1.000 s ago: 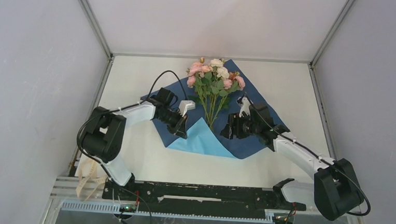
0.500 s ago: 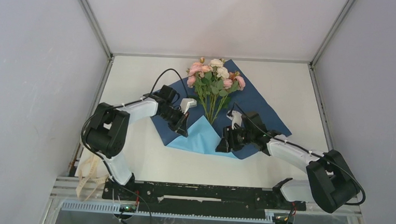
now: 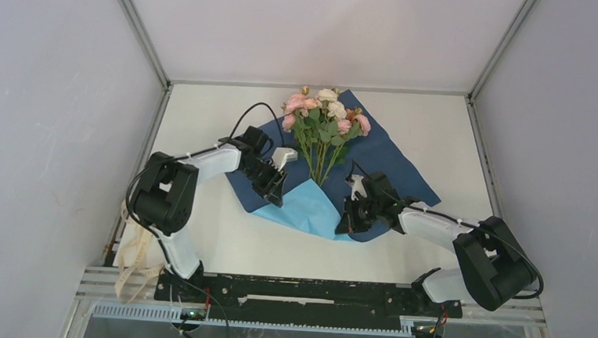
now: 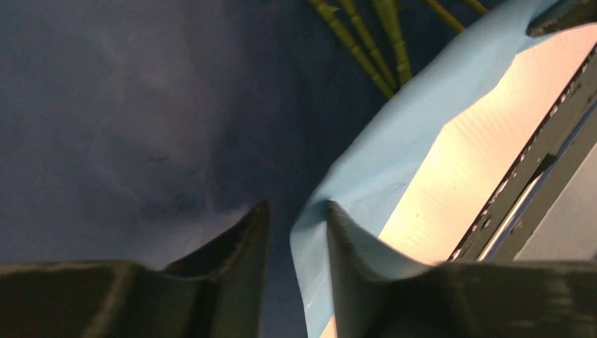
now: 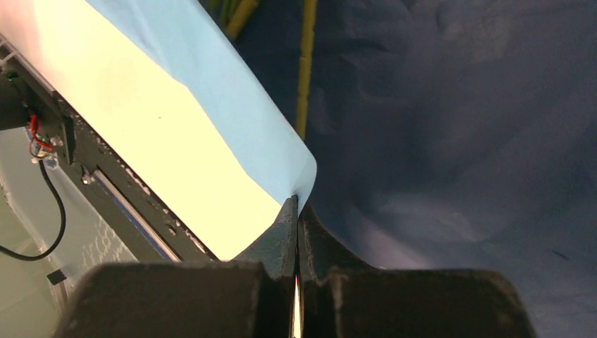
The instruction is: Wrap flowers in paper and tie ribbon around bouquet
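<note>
The flowers (image 3: 324,112), pink and cream roses, lie on the dark blue paper (image 3: 394,163) with their stems (image 3: 319,166) running toward me. The paper's near corner is folded up over the stem ends, showing its light blue face (image 3: 305,208). My left gripper (image 3: 275,185) sits at the flap's left end. In the left wrist view it (image 4: 296,211) is open, the light fold edge (image 4: 317,232) lying between the fingers. My right gripper (image 3: 348,219) is at the flap's right end, and in the right wrist view it (image 5: 296,201) is shut on the paper's fold (image 5: 281,155). The cream ribbon (image 3: 132,259) lies bunched at the table's near left edge.
The black mounting rail (image 3: 304,293) runs along the near edge below both arm bases. Grey enclosure walls stand left (image 3: 48,122) and right (image 3: 564,138). White tabletop (image 3: 204,124) surrounds the paper.
My right gripper moved nearer and down to the flap's right end and shut on the fold. My left gripper, shut before, has opened at the left end.
</note>
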{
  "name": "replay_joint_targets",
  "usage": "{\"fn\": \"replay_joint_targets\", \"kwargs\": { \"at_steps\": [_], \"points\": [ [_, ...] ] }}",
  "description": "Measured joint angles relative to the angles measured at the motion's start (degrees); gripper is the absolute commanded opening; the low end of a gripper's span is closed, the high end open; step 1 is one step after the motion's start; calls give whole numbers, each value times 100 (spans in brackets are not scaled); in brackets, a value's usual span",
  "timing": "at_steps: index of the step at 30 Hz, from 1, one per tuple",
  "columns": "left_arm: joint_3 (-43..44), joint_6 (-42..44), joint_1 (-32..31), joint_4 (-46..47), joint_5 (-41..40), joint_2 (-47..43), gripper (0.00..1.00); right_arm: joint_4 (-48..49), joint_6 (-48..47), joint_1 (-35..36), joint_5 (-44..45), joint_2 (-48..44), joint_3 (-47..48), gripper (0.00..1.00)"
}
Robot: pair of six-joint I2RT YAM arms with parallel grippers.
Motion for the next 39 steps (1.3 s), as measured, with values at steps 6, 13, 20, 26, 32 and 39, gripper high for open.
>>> {"fn": "replay_joint_targets", "kwargs": {
  "at_steps": [6, 13, 20, 26, 32, 39],
  "points": [
    [0, 57, 15, -391, -442, -531, 52, -269, 0, -7, 127, 76, 48, 0],
    [387, 450, -116, -1305, -256, -2212, 21, -490, 52, -44, 122, 76, 192, 0],
    [118, 343, -1056, -1025, 562, -1989, 15, -562, 87, -79, 81, 356, 387, 0],
    [-4, -184, -1172, -422, 109, -616, 13, -671, 109, -83, 105, 431, 398, 0],
    [-114, -378, -811, -291, -398, -216, 13, -828, 138, -192, 186, 431, 398, 0],
    [-186, -313, -756, -433, -960, -162, 13, -881, 149, -304, 197, 431, 400, 0]
  ]
}}
